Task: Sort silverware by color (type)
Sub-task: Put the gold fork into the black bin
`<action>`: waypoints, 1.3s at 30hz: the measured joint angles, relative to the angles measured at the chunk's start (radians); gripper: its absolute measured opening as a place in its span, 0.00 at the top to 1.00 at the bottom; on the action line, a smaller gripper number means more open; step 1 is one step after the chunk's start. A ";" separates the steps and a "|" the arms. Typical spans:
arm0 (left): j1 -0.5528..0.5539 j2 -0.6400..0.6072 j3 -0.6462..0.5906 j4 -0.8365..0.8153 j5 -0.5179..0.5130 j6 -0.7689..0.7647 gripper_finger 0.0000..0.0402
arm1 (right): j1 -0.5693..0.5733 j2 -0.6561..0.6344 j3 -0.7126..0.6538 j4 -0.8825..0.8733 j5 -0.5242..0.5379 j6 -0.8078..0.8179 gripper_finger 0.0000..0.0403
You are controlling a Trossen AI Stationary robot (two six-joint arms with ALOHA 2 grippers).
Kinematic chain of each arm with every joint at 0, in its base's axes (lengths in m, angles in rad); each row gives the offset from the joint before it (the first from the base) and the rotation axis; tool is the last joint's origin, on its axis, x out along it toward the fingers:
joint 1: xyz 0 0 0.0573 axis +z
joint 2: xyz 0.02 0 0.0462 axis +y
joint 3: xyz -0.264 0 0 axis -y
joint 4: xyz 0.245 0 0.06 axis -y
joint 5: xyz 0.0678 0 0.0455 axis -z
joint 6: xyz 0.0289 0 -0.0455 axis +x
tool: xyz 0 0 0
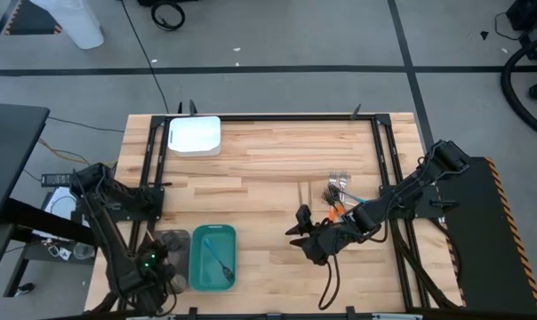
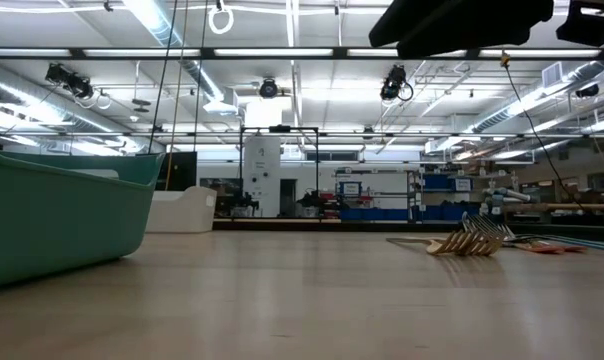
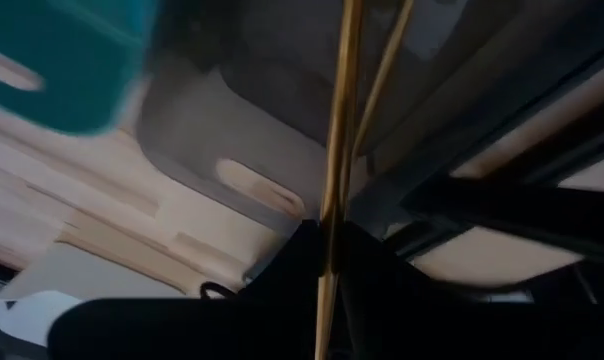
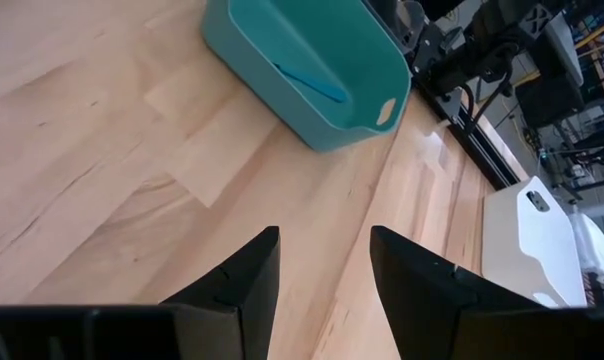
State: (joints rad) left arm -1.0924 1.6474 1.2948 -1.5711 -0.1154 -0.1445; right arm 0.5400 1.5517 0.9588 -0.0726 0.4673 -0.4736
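My left gripper [image 3: 330,245] is shut on two slim gold pieces of silverware [image 3: 342,110] above the grey tray [image 3: 207,130], at the table's near left [image 1: 160,265]. Beside it on the right, the teal tray [image 1: 212,258] holds one teal-blue piece [image 1: 217,260]. More silverware, gold, silver, orange and blue, lies in a pile [image 1: 337,193] on the right half of the table, also seen in the low view [image 2: 472,242]. My right gripper [image 1: 304,233] hangs open [image 4: 322,270] over bare wood, on the near side of that pile, with nothing between its fingers. My left gripper pinches the two gold pieces between its two fingers [image 3: 302,270], at a point along their thin handles [image 3: 332,215]. The fingers point steeply down. The pieces run on past the fingertips over the grey tray; their ends are out of the picture, so which end is held does not show.
A white tray [image 1: 195,136] sits at the far left of the table. Black rails [image 1: 381,160] run along the left, far and right sides. Bare wood [image 1: 268,169] lies between the trays and the pile.
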 joint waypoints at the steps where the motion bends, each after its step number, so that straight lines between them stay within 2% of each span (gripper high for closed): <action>1: 0.000 0.000 -0.020 0.000 0.017 0.006 0.93 | 0.000 0.000 0.000 0.000 0.000 0.000 0.58; 8: 0.000 -0.014 -0.097 -0.001 0.032 0.021 0.93 | 0.000 0.000 0.000 0.002 -0.009 0.000 0.58; 13: 0.018 -0.013 -0.098 0.042 0.037 0.025 0.92 | -0.001 0.000 0.000 0.003 -0.009 0.000 0.58; 19: 0.026 -0.013 -0.098 0.099 0.035 0.022 0.84 | -0.002 0.000 0.000 0.005 -0.009 0.000 0.58; 24: 0.029 -0.012 -0.098 0.140 0.034 0.026 0.85 | -0.002 0.000 0.000 0.004 -0.009 0.000 0.58; 29: 0.030 -0.012 -0.098 0.118 0.016 0.016 0.86 | -0.006 0.000 0.000 0.005 -0.010 0.000 0.58; 33: 0.030 -0.013 -0.094 0.029 0.003 -0.001 0.84 | -0.013 0.000 0.000 0.005 -0.016 0.000 0.58; 39: 0.030 -0.025 -0.092 0.058 0.004 0.019 0.83 | -0.013 0.000 0.000 0.013 -0.021 0.000 0.58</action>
State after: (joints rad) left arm -1.0622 1.6222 1.2026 -1.5130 -0.1110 -0.1255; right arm 0.5272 1.5517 0.9588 -0.0596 0.4467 -0.4736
